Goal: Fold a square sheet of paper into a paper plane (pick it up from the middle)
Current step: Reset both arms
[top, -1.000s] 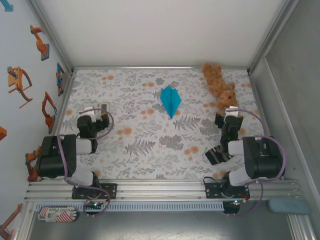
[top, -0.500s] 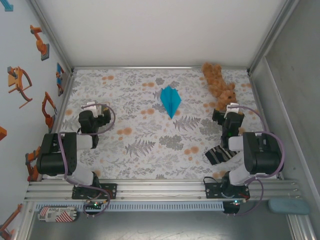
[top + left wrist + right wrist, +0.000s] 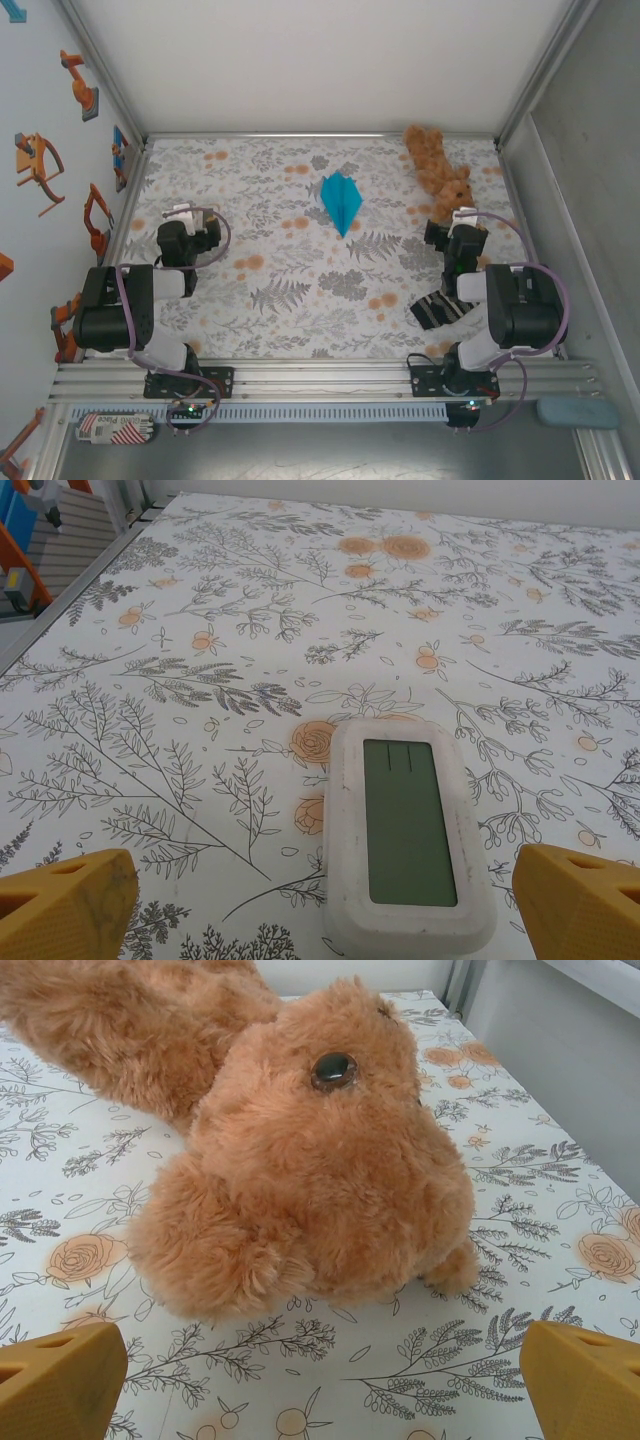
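Floral-print table (image 3: 300, 330) across the middle of the top view, grey leaves and orange roses. At lower left, left gripper (image 3: 320, 905) with jaws spread wide and holding nothing, yellow fingertips (image 3: 65, 905) in the bottom corners of its wrist view. At lower right, right gripper (image 3: 320, 1380) likewise wide apart and empty, facing the brown teddy bear (image 3: 440, 170) in the table's upper right corner. Dark striped cloth (image 3: 437, 310) just beside the right arm. Paper plane (image 3: 341, 201), cyan-blue, folded to a dart, flat on the table at upper centre, tip toward the bottom of the frame, well apart from both grippers. White device with grey screen (image 3: 405, 840) lying on the table, low centre in the left wrist view, nothing legible on it. Red-and-white striped label (image 3: 112, 428) at bottom left, writing too small to read.
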Motion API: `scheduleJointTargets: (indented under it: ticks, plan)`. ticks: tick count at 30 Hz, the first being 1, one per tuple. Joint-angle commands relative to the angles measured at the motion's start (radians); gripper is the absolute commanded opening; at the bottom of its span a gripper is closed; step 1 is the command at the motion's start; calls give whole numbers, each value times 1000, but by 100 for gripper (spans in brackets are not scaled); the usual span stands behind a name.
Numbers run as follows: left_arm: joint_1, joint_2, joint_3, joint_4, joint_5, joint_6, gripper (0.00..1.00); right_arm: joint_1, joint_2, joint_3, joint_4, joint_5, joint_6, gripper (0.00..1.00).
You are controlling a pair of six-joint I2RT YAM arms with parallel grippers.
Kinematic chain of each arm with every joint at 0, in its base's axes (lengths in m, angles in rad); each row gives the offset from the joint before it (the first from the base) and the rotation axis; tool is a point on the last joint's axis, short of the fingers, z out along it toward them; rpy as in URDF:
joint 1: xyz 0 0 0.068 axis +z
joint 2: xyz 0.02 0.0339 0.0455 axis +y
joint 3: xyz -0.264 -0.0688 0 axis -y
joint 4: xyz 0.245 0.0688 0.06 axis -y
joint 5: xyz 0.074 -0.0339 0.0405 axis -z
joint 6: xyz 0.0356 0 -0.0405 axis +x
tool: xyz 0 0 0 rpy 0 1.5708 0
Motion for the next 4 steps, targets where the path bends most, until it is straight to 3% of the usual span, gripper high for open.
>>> scheduleJointTargets:
  ticks: [1, 4]
  plan:
    - [4, 1, 18, -16, 9, 13, 96, -7, -3, 14, 9, 18, 15, 99]
    - [4, 0, 16, -13, 11, 13, 96, -7, -3, 14, 8, 17, 16, 99]
